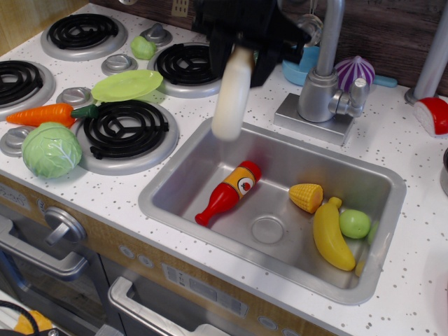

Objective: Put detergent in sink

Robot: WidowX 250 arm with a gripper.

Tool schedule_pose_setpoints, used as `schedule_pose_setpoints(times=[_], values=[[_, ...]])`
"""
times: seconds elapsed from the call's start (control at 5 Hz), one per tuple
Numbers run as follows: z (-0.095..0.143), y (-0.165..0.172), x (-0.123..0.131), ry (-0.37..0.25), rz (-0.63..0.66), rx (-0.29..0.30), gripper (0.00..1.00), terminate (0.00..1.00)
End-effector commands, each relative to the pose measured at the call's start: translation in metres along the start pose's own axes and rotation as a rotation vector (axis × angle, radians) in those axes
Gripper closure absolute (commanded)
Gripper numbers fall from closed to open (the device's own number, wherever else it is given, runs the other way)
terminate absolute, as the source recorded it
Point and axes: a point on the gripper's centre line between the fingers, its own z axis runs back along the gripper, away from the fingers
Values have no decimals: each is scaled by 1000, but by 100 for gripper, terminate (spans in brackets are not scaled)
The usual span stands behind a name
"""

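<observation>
I see the detergent bottle [232,94] hanging cap-up in the air, its base over the back left edge of the sink [175,183]. My gripper [240,47] is clenched on its neck, the black fingers [264,66] either side of the cap. In the basin below lie a ketchup bottle [228,192], a corn piece [306,197], a banana [330,235] and a green lime [355,223]. The faucet [323,84] stands just right of the gripper.
</observation>
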Motion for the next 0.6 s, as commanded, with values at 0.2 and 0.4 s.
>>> schedule_pose_setpoints(times=[0.2,0.4], values=[[-43,-54,-49,-109,104,-158,100,0],[-63,-61,-58,-97,78,-192,100,0]])
